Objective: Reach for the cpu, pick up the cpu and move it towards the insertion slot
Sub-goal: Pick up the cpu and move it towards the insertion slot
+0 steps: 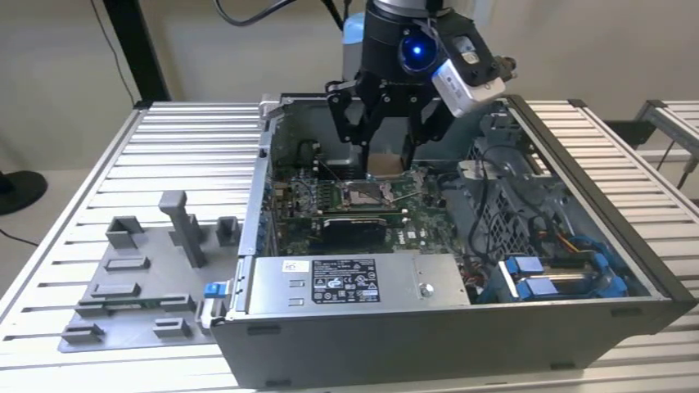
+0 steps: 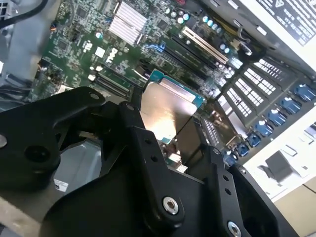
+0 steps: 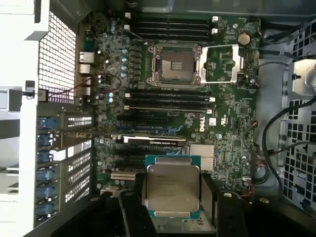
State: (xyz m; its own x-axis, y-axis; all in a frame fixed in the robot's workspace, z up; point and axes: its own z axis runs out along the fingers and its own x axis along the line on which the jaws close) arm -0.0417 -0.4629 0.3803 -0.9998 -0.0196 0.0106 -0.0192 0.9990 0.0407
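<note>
The cpu (image 3: 172,186) is a flat square chip with a silver face and teal rim, and my gripper (image 3: 172,195) is shut on it by two opposite edges. In the second wrist view the cpu (image 2: 168,111) shines between the black fingers (image 2: 143,143). In the exterior view my gripper (image 1: 390,160) hangs inside the open computer case, with the cpu (image 1: 388,161) just above the motherboard. The insertion slot (image 3: 175,65), a silver frame with a dark centre and its lid swung open beside it, lies a short way off on the green board; it also shows below the gripper as the insertion slot (image 1: 365,193).
The computer case (image 1: 611,246) walls ring the work area. Black memory slots (image 3: 170,98) flank the socket, a finned heatsink (image 2: 127,22) sits on the board, and cables (image 3: 276,133) run along one side. A grey fixture tray (image 1: 142,278) lies on the exterior view's left.
</note>
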